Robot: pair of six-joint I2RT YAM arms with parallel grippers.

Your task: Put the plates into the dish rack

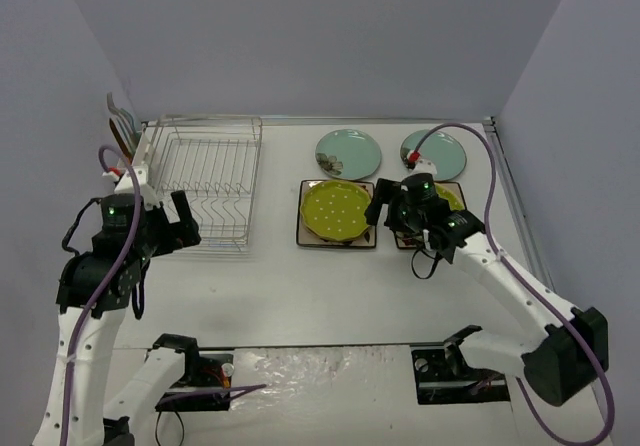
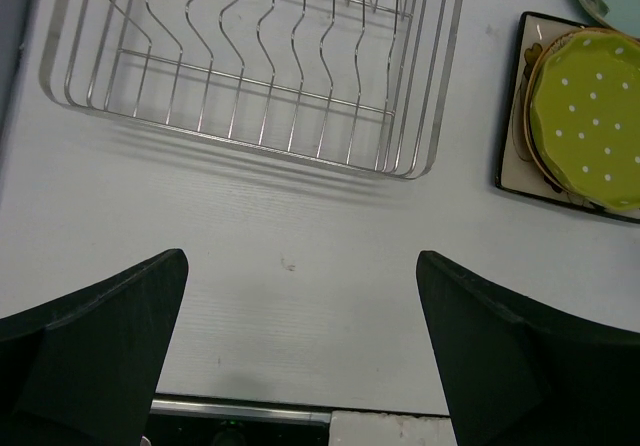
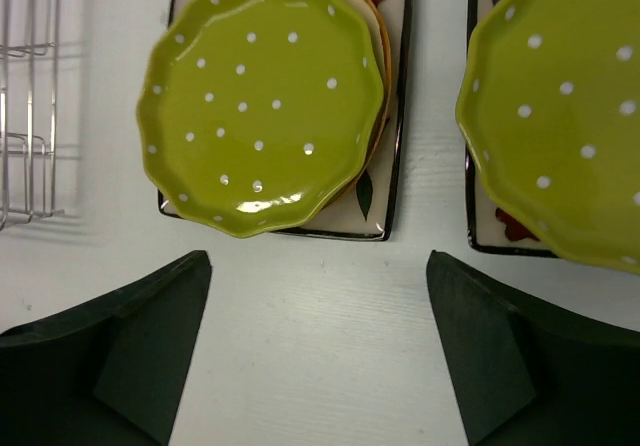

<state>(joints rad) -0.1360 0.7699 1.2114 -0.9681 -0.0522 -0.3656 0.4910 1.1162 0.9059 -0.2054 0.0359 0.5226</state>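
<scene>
The silver wire dish rack (image 1: pixel 208 181) (image 2: pixel 260 56) stands at the left with nothing in its slots. To its right sit two stacks of plates. Each has a lime-green dotted plate (image 1: pixel 336 211) (image 3: pixel 262 101) on a cream one, on a square dark-rimmed plate (image 3: pixel 385 201). The right stack (image 3: pixel 560 106) is mostly hidden under my right arm in the top view. Two pale teal plates (image 1: pixel 348 151) (image 1: pixel 434 149) lie behind the stacks. My right gripper (image 1: pixel 400 221) (image 3: pixel 320 336) hangs open over bare table just in front of the gap between the stacks. My left gripper (image 1: pixel 180 228) (image 2: pixel 300 346) is open near the rack's front edge.
A utensil holder (image 1: pixel 128 136) stands at the rack's far left end. Grey walls close in the table at the back and both sides. Its near edge (image 2: pixel 240 409) runs just under my left gripper. A purple cable (image 1: pixel 480 141) arcs above the right teal plate.
</scene>
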